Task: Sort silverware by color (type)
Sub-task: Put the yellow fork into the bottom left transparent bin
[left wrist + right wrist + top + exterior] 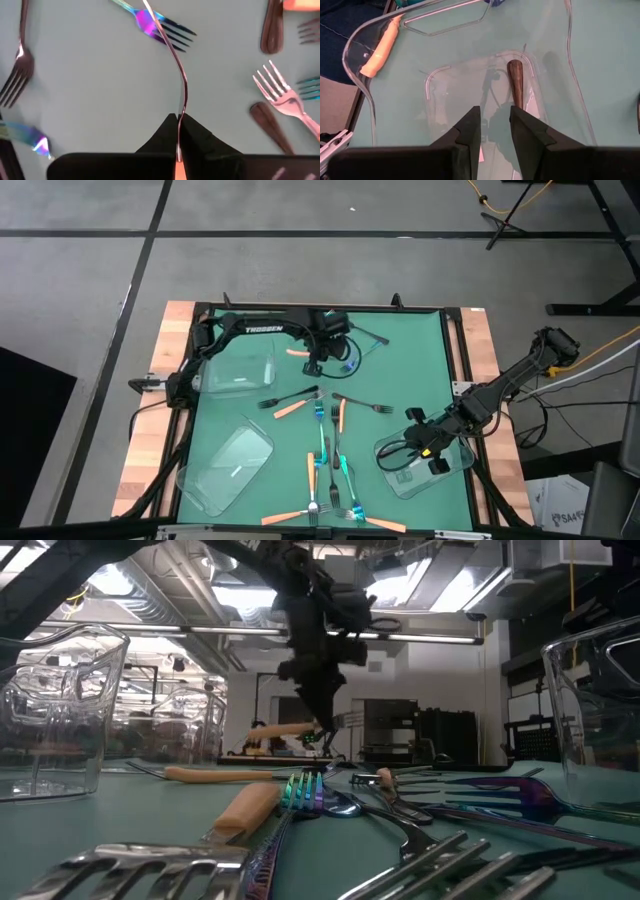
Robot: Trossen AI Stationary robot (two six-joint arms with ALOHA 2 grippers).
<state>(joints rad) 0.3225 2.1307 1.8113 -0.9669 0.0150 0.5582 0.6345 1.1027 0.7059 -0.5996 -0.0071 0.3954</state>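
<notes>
Okay, my left gripper (178, 120) jaws pinch an orange-handled fork (296, 352) edge-on; right gripper (495, 117) jaws spread above a clear tray (355, 45).

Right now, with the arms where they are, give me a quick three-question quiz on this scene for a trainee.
1. True or false: the left gripper is shut on an orange fork.
2. Where is the right gripper? A: over the right tray, fingers apart. B: over the upper left tray. C: beside the left gripper.
3. How many clear trays are in the high view?

Key: 1 true; 2 A; 3 three.
</notes>
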